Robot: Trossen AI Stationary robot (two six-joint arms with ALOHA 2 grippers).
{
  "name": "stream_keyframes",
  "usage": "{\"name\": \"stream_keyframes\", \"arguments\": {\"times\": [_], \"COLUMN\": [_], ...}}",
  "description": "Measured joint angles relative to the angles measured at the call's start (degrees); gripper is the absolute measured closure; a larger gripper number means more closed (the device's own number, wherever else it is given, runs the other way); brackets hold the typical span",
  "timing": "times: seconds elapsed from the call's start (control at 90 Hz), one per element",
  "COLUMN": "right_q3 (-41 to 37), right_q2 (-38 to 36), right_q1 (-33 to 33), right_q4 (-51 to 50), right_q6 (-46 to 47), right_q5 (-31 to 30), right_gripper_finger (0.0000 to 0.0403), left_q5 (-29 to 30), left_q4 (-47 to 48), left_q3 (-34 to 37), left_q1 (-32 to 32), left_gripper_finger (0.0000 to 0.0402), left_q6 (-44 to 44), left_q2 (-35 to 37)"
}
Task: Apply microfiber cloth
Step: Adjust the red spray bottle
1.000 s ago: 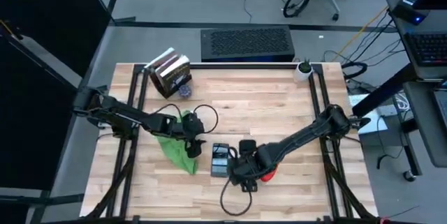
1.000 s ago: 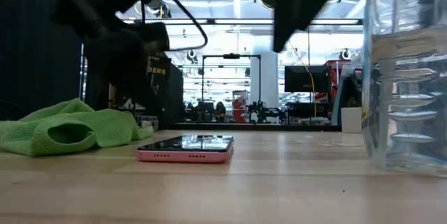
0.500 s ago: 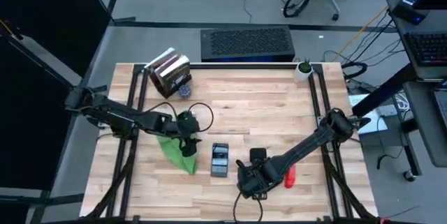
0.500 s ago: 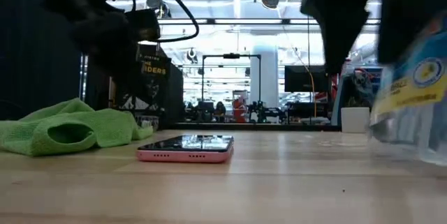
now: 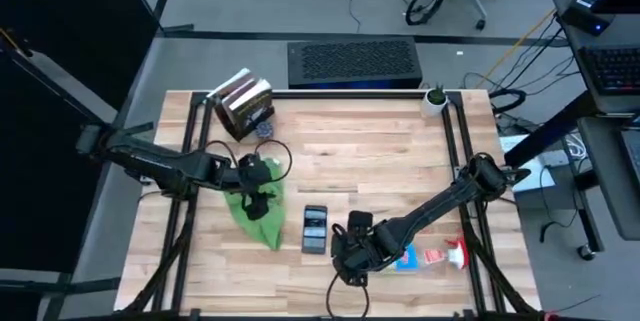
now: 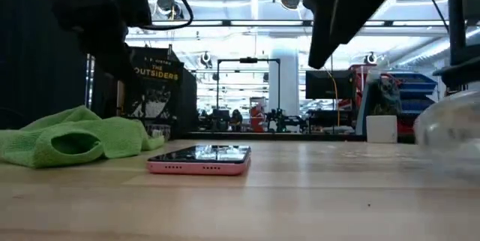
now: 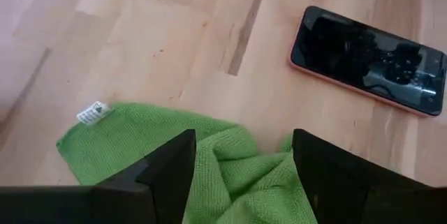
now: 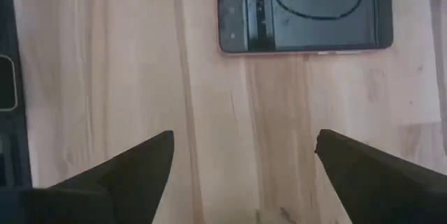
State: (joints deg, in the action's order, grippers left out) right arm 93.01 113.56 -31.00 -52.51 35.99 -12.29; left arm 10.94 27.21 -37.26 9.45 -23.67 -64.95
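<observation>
I take the phone (image 5: 314,229), lying flat and screen-up on the wooden table (image 5: 380,161), as my landmark. The microfiber cloth (image 5: 255,211) lies crumpled just to the phone's left in the high view, close to it but not touching; in the low view its green folds (image 6: 71,140) are bunched up higher than the phone's pink edge (image 6: 199,164).

My left gripper (image 5: 255,176) hangs above the cloth's far end, the end away from the table's front edge. From my left wrist, my two dark fingers (image 7: 167,175) stand well apart with green fabric showing between them, and I have hold of nothing. A small white tag (image 7: 92,112) sits at one corner of the cloth, and the phone (image 7: 369,60) lies beyond on bare wood.

My right gripper (image 5: 350,251) is just to the phone's right and nearer the front edge. From my right wrist its fingers (image 8: 133,168) are spread wide over bare table, empty, with the phone (image 8: 304,11) ahead of them.

The spray bottle (image 5: 428,257) lies on its side farther right of the phone, beyond my right gripper, its red trigger pointing away. A stack of books (image 5: 243,103) stands at the far left corner, well apart from the phone.
</observation>
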Motion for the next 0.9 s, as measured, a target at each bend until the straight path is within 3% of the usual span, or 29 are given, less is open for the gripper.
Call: {"name": "stream_keyframes", "arguments": {"times": [0.378,0.522,0.667,0.9], "right_q3": [0.0,0.0,0.02,0.0], "right_q2": [-3.54,-6.62,-8.93,-9.6], "right_q1": [-6.22,-11.3,-15.72,-19.75], "right_q4": [-4.86,-10.81,-20.75,-28.92], "right_q6": [13.02,23.34,33.86,38.87], "right_q5": [0.34,1.47,2.57,5.31], "right_gripper_finger": [0.0064,0.0064,0.0064,0.0064], "left_q5": [-0.96,-2.16,-6.21,-8.14], "left_q4": [-1.61,-16.03,-29.63,-34.38], "left_q3": [0.0,0.0,-2.5,-16.11], "left_q1": [1.02,2.07,2.05,2.32], "left_gripper_finger": [0.0181,0.0181,0.0181,0.0181], "left_q6": [-0.85,1.64,5.1,12.41], "left_q2": [0.0,-0.85,-8.09,-26.33]}}
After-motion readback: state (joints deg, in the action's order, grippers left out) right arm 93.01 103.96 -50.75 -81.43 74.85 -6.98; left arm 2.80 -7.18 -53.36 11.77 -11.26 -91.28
